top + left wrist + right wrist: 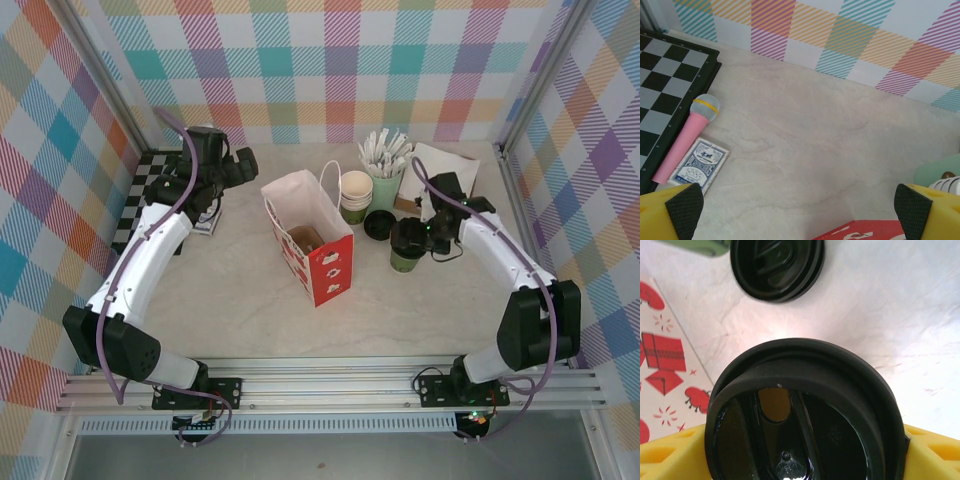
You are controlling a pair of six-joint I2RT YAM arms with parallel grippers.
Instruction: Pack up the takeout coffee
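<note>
The takeout coffee [405,258], a dark-green cup with a black lid [805,410], stands on the table right of the paper bag [305,245]. My right gripper [418,236] is shut on it from above; the lid spans from one yellow finger [670,452] to the other. The bag stands upright with its top open and something brown inside, and its red printed side [665,355] is close by on the left. My left gripper [799,210] hangs open over bare table behind the bag, its black pads [685,205] far apart, the bag's red edge [865,231] just below.
A loose black lid [379,224] lies just beyond the coffee. Stacked cream-rimmed cups [355,195] and a mint cup of white sticks [385,185] stand behind it. A chessboard [140,200], pink microphone [685,140] and card deck [699,162] lie at the far left.
</note>
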